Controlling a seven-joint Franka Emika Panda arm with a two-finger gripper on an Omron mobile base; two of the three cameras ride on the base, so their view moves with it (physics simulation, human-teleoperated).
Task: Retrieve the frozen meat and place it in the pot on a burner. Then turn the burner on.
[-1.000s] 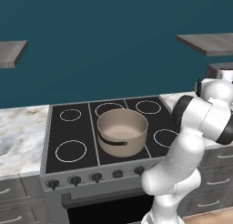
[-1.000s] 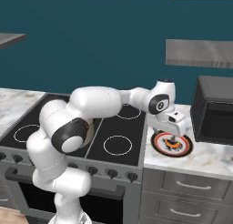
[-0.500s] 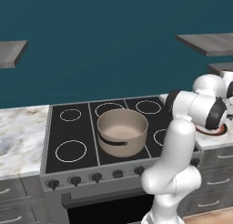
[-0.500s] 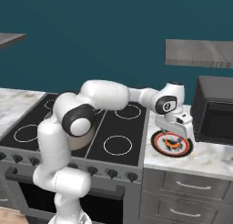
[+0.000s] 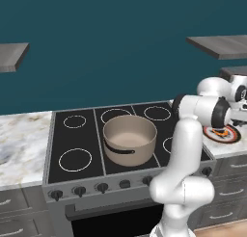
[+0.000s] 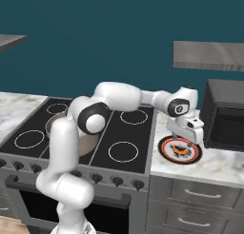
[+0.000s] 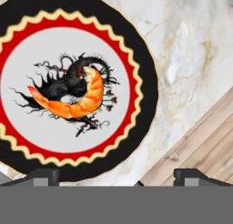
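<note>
The frozen meat (image 7: 75, 102) is a small curved orange chunk lying in the middle of a red-rimmed white plate (image 7: 27, 45) with dark marks. That plate (image 6: 180, 150) rests on the marble counter to the right of the stove. My gripper (image 6: 183, 139) hangs open just above the plate, and the meat (image 6: 181, 150) lies below it, untouched. In the hand view my gripper (image 7: 116, 176) stands wide, its fingertips (image 7: 43, 175) at the plate's near rim. The large beige pot (image 5: 129, 138) sits in the middle of the stove, left of the gripper.
A dark microwave (image 6: 224, 115) stands just right of the plate. Stove knobs (image 5: 79, 190) line the front of the range. A marble counter (image 5: 21, 139) lies left of the stove. Wall shelves (image 6: 209, 55) hang above.
The arm has reached further right and come down lower over the plate. The gripper has stayed open and the pot has not moved.
</note>
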